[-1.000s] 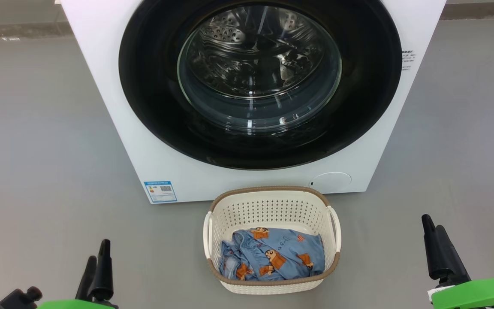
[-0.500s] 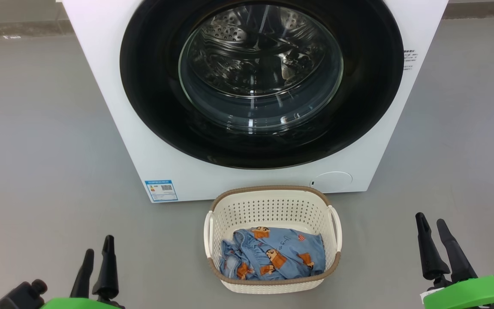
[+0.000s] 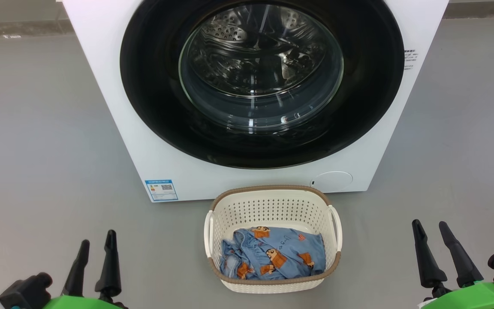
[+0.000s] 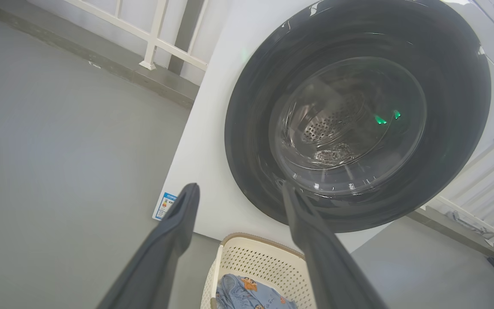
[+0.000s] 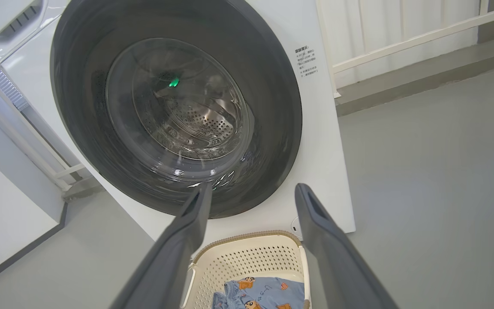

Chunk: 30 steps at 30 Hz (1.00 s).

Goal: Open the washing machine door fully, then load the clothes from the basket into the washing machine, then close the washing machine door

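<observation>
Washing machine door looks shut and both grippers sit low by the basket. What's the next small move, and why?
Probably raise one gripper to the black rim of the washing machine door to find an edge to pull. The door is shut, the clothes lie in the basket, and the left gripper and right gripper hang open and empty. Which side has the handle I cannot tell.
</observation>
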Available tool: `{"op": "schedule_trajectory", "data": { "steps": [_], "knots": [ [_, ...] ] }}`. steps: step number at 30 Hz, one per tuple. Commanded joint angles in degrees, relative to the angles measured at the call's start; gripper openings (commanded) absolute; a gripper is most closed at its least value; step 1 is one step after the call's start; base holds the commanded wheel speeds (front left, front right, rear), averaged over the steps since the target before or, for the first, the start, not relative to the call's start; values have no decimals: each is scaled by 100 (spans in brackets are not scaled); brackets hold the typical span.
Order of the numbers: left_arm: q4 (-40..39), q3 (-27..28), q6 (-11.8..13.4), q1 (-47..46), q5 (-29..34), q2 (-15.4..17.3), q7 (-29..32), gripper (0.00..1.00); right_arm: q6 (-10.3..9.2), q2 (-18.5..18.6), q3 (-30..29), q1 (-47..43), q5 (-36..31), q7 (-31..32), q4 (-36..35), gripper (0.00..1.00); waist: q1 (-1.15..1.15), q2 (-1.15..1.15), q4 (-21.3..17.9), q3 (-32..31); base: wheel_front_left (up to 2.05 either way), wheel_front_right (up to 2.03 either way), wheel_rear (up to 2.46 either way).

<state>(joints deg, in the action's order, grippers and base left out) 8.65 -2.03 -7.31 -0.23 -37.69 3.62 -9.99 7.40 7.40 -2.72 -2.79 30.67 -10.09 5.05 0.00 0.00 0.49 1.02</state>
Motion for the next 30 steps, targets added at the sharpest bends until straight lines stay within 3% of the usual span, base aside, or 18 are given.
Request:
{"op": "schedule_trajectory", "data": {
  "steps": [1,25,30],
  "knots": [
    [-201,120,-13,-100,220,122,-93,100,7,124,113,12,-238,-85,-167,100,0,0,1,3,0,0,0],
    [-476,-24,-18,13,1733,277,-501,100,9,325,11,-63,-1913,-491,-310,100,0,0,-27,37,0,0,0],
    [-481,-15,-18,32,1707,266,-501,100,9,348,5,-29,-1908,-491,-285,100,0,0,-15,30,0,0,0]
  ]
}}
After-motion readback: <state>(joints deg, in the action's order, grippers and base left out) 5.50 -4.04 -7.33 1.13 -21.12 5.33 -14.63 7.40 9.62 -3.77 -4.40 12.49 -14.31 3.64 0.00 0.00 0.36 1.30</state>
